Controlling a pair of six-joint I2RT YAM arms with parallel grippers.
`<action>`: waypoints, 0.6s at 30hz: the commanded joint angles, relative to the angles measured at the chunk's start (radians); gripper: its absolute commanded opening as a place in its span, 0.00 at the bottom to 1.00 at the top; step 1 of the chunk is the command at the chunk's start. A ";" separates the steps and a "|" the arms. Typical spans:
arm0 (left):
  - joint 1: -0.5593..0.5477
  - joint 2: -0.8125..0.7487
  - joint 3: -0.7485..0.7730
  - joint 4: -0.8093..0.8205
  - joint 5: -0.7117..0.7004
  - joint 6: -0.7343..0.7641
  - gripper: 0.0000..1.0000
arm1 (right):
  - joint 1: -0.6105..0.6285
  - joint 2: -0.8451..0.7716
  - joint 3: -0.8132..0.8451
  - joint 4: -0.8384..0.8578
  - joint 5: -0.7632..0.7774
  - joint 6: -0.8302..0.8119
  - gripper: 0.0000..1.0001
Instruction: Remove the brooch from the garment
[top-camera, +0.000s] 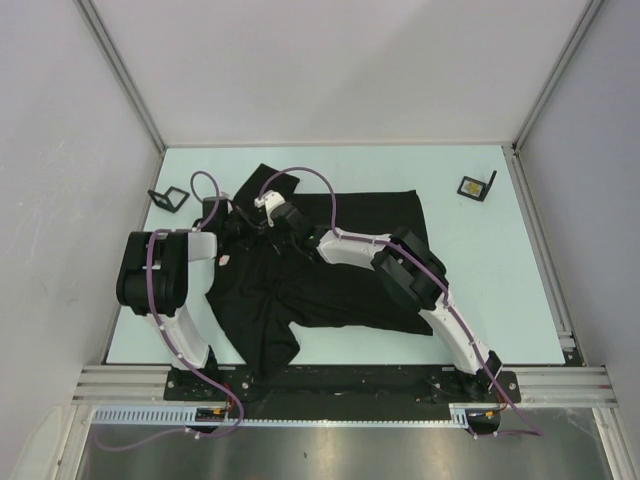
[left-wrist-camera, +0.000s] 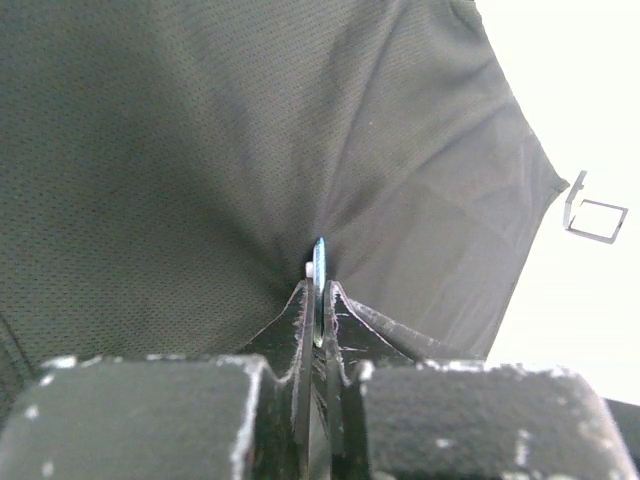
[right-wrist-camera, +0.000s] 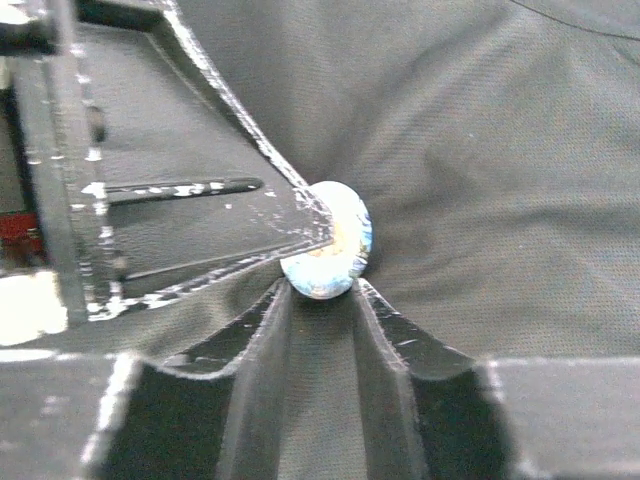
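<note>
Two grippers meet at the brooch (right-wrist-camera: 328, 240) | left gripper (left-wrist-camera: 318, 300) clenched on its rim, edge-on | right gripper (right-wrist-camera: 322, 292) jaws parted at its lower edge; we cannot tell whether they pinch it | brooch sits on the black garment (top-camera: 350, 285), which puckers round it, spread on the table (top-camera: 480, 280)

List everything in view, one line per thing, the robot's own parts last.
T-shirt: one, black, spread across the middle of the table.
brooch: one, blue and white, at a pucker in the shirt, between both claws.
small frames: two, black, far left and far right of the table.
table: one, pale green, under everything.
arms: two, white and black, reaching from the near edge to the shirt.
left claw: one, black, shut on the brooch's edge.
right claw: one, black, tips flanking the brooch.
</note>
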 joint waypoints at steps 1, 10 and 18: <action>-0.004 -0.043 0.023 -0.050 -0.015 0.014 0.09 | 0.008 -0.006 0.059 0.047 0.060 -0.021 0.24; -0.004 -0.092 0.017 -0.059 -0.043 0.027 0.32 | -0.014 -0.017 0.035 0.062 0.010 0.049 0.00; -0.004 -0.172 0.007 -0.104 -0.136 0.082 0.41 | -0.069 -0.035 -0.016 0.122 -0.122 0.150 0.00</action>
